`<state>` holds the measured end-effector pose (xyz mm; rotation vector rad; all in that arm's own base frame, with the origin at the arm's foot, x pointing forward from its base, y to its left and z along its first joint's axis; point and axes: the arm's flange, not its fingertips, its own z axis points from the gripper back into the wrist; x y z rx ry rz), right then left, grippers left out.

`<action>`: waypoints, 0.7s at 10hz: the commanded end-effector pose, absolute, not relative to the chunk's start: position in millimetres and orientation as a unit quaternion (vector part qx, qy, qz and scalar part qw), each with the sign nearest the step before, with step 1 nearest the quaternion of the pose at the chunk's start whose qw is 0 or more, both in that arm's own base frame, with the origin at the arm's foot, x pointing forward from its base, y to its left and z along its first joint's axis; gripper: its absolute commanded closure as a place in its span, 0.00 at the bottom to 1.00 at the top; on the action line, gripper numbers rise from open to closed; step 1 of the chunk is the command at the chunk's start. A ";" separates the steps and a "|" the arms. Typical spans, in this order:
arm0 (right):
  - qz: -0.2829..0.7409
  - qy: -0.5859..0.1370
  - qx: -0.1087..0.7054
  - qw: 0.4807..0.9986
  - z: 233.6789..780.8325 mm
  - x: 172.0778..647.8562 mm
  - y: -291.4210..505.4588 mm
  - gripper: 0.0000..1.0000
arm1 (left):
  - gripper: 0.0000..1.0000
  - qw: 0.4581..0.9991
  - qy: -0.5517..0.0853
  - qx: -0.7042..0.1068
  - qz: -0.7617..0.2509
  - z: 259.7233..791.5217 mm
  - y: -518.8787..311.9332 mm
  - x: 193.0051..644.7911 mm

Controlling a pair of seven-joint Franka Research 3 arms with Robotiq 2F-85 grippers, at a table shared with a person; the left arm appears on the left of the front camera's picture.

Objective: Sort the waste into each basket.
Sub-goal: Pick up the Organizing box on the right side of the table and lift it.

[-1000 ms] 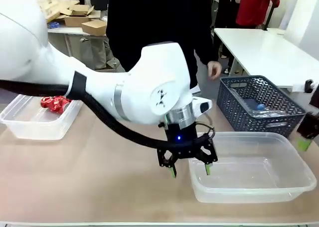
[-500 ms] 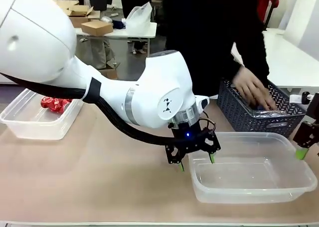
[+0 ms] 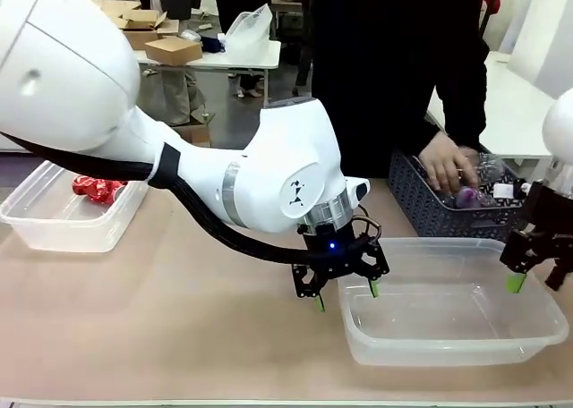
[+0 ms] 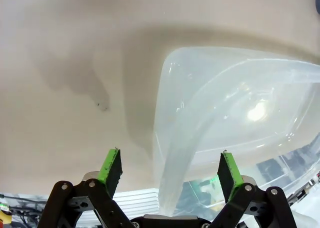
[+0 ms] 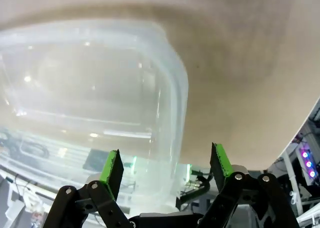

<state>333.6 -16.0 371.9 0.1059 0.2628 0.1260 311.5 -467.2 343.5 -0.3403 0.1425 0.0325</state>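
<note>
Left tub (image 3: 54, 227) partly behind arm (image 3: 134, 153); bottle (image 3: 476, 193) half under person's hand (image 3: 448, 165).

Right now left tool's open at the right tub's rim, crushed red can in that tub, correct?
No: the crushed red can lies in the left tub, per the front view. The left tool is open at the rim of the right tub.

near tub (image 3: 448, 354): clear plastic, upright, empty; end wall stands between the spread fingers of the left gripper (image 3: 345, 293); opposite end under the right gripper (image 3: 533, 278) | far tub (image 3: 63, 238): matching, upright, well off to the left gripper's left | crushed red can (image 3: 97, 187): lies in the far tub's back end | clear bottle (image 3: 486, 177): just beyond the right gripper, in a person's hand (image 3: 448, 168), partly hidden
</note>
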 end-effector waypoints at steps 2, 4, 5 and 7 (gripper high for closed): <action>0.037 0.107 0.041 0.993 355.5 315.5 -12.5 0.09 | 0.00 0.986 0.068 -0.151 0.019 343.6 -476.0 311.8; 0.040 0.103 0.021 0.994 356.4 312.5 -9.2 0.09 | 0.00 0.986 0.071 -0.151 0.020 342.1 -477.3 312.3; 0.045 0.096 0.005 0.994 356.5 310.8 -7.4 0.67 | 0.23 0.986 0.069 -0.151 0.019 342.1 -476.2 311.6; 0.046 0.096 0.003 0.994 354.0 309.5 -3.3 1.00 | 0.82 0.986 0.076 -0.147 0.019 342.7 -476.0 311.8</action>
